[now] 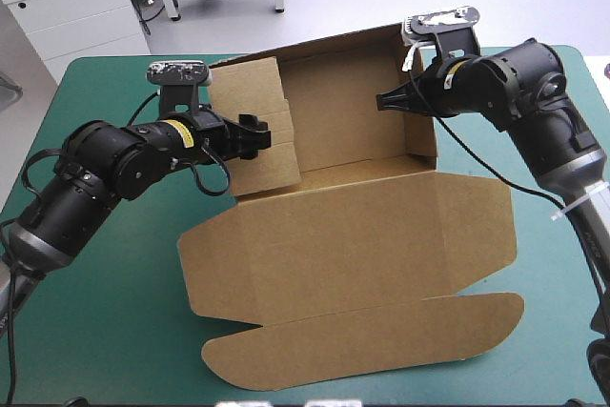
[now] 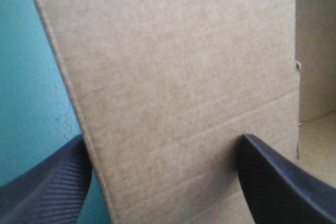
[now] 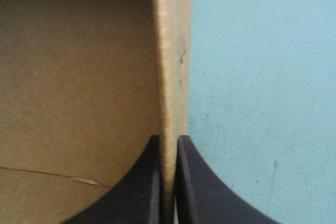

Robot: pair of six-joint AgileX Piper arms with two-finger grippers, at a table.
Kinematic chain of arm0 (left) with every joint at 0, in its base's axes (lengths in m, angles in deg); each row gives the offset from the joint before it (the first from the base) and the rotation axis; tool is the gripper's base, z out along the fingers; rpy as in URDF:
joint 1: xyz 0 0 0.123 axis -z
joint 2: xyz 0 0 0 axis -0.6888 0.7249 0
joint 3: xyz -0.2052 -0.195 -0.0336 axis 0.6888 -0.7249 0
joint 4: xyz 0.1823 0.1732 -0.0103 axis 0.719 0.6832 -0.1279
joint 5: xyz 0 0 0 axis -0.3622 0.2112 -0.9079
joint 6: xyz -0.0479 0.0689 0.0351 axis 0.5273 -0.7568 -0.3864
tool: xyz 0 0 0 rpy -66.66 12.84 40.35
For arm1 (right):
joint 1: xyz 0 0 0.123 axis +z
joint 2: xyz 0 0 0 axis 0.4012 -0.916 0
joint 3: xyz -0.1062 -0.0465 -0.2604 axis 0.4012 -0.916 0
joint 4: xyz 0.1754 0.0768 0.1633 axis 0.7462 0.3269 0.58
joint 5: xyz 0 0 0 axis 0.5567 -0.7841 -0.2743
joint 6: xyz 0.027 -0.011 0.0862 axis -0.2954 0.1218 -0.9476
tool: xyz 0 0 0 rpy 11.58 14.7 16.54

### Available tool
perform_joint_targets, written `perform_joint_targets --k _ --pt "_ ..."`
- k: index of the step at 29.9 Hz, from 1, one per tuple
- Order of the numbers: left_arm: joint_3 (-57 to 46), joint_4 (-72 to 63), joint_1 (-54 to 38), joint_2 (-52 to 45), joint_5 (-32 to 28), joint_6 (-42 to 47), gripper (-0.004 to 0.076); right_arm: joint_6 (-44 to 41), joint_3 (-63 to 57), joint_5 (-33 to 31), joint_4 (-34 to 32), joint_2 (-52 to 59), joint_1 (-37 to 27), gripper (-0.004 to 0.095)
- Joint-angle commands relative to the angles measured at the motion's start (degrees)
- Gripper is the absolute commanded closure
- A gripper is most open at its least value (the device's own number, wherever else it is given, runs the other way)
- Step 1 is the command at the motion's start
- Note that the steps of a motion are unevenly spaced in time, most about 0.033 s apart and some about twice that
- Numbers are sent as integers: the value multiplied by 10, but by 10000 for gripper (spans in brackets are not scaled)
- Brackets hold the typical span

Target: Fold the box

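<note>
Lying flat nearest is the lid of the brown box, on the teal-green cover, far walls standing. Right gripper is pinching the right wall; left gripper is gaping wide at the left flap, likely needing tucking inward next.

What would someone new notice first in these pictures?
A big brown box, half formed on the teal-green table: walls raised at the far side, lid flat toward the near edge. The right pincer is shut on its right wall; the left pincer stands open at the left wall.
</note>
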Motion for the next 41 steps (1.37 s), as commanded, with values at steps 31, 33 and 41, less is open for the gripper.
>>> perform_joint_targets --k 31,33,41 --pt "-58 -20 9 5 -188 49 248 -6 19 32 21 26 2 908" --pt "-58 -20 9 5 -187 49 320 -6 19 32 23 26 2 908" --pt "-58 -15 9 5 -166 4 719 -6 19 31 27 26 2 908"
